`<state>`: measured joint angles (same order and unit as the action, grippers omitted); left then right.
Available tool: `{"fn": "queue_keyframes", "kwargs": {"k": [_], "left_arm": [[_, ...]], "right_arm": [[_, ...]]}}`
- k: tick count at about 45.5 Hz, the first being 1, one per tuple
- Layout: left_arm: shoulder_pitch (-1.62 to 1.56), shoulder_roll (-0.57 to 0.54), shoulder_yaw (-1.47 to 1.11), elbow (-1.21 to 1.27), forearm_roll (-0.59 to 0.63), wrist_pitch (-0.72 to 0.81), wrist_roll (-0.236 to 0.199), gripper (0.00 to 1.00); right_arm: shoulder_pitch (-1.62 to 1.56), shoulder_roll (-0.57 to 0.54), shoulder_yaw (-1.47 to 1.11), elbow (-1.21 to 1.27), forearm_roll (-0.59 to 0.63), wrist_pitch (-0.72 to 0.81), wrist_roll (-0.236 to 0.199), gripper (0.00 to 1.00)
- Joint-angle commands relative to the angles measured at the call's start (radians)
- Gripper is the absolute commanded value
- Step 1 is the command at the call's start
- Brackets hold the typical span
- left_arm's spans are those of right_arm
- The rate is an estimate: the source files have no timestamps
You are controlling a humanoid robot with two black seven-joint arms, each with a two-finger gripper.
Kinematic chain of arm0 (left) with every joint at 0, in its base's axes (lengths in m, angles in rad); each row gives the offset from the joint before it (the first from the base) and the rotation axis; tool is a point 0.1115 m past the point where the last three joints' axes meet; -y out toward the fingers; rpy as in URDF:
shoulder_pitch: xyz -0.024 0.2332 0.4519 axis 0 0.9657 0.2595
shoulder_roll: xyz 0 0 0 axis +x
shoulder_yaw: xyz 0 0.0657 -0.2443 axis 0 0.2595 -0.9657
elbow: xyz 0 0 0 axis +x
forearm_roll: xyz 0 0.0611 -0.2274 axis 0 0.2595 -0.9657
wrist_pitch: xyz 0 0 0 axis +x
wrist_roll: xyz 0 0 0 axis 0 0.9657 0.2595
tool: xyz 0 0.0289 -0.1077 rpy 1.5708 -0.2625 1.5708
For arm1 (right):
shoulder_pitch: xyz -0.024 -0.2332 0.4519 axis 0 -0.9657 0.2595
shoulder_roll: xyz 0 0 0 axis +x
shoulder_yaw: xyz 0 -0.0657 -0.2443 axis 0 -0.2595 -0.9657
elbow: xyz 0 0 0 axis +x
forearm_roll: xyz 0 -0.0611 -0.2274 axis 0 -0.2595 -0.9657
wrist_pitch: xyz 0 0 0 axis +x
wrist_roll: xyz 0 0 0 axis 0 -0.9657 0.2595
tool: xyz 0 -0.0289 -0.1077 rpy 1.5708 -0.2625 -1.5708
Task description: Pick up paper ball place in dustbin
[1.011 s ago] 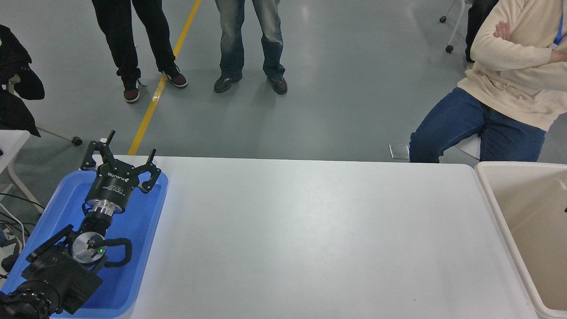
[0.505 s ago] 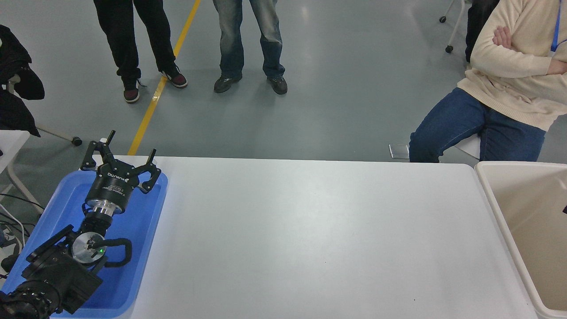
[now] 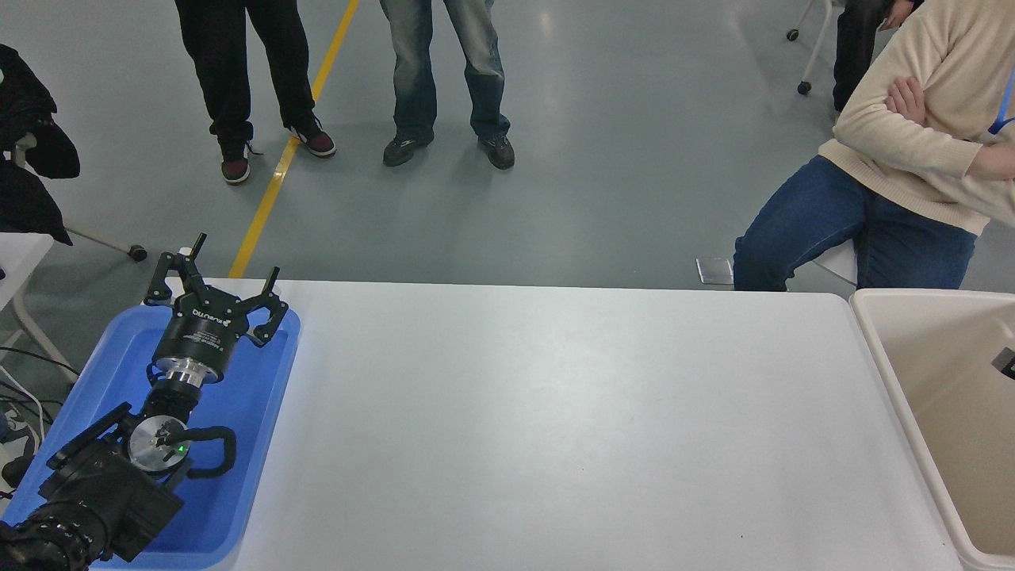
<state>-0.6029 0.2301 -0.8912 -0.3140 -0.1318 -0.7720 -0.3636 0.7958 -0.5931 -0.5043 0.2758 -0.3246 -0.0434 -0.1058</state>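
Since earlier frame: small dark object [image 3: 1005,362] now pokes in at right edge over dustbin [image 3: 876,349]; too little visible to identify, fingers cannot be told. Seated person [image 3: 912,159] shifted, folded arms lower. Left arm parked lower left over blue tray [image 3: 262,396], unchanged. Left gripper [image 3: 216,277] fingers spread wide, holding nothing. White table [image 3: 555,428] bare in middle. Dustbin beside table's right end, beige. Paper ball not visible. Beyond table: two people standing [image 3: 444,71], yellow floor line [image 3: 277,174].

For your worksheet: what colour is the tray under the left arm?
Blue tray, head view.
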Motion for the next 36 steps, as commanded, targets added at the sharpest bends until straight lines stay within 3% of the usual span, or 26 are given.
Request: {"fn": "queue_keyframes", "kwargs": {"k": [1,7,16,25,36], "left_arm": [[0.000,0.000,0.000,0.001,0.000,0.000,0.000,1.00],[0.000,0.000,0.000,0.001,0.000,0.000,0.000,1.00],[0.000,0.000,0.000,0.001,0.000,0.000,0.000,1.00],[0.000,0.000,0.000,0.001,0.000,0.000,0.000,1.00],[0.002,0.000,0.000,0.000,0.000,0.000,0.000,1.00]], "right_arm": [[0.065,-0.073,0.007,0.138,-0.005,0.000,0.000,1.00],[0.137,-0.169,0.053,0.354,-0.005,0.017,0.002,1.00],[0.016,-0.248,0.450,0.525,-0.005,0.019,0.005,1.00],[-0.128,-0.234,0.878,0.591,-0.002,0.027,0.006,1.00],[-0.266,-0.105,1.277,0.595,0.004,0.028,0.006,1.00]]}}
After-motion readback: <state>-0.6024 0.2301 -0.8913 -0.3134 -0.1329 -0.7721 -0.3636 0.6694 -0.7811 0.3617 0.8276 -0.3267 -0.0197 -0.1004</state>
